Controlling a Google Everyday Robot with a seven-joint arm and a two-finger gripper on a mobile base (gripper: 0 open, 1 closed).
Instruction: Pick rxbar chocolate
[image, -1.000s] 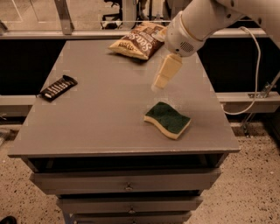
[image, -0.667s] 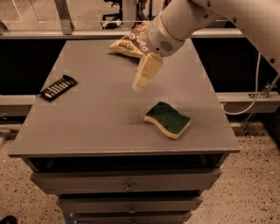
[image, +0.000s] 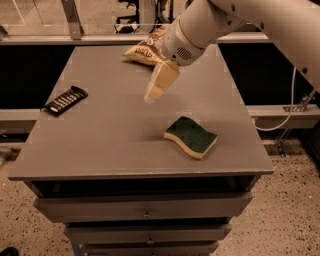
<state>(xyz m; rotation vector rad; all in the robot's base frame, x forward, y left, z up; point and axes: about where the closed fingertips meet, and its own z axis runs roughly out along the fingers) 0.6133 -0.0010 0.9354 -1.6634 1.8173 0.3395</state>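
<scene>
Camera view, single item list. Arm (image: 225, 20): white, enters from the upper right and slants down and left over the far half of the table (image: 110, 150); its round wrist housing sits above the far centre. Gripper (image: 153, 94): cream-coloured, points down and to the left, hanging over the middle of the tabletop and clear of every object; whether it is open or closed cannot be told, and it carries nothing. Rxbar chocolate (image: 65, 100): black wrapper with white lettering, lying flat and angled at the table's left edge, one end just over or at the rim, well apart from the gripper. Chip bag (image: 142, 50): brown and tan, at the far edge, partly hidden behind the wrist. Sponge (image: 191, 136): green top, yellow base, on the right front part, near but not touching the right edge. Open surface: bare grey top lies between gripper and bar, and along the whole front edge. Drawers (image: 145, 207): stacked below the top, shut.
</scene>
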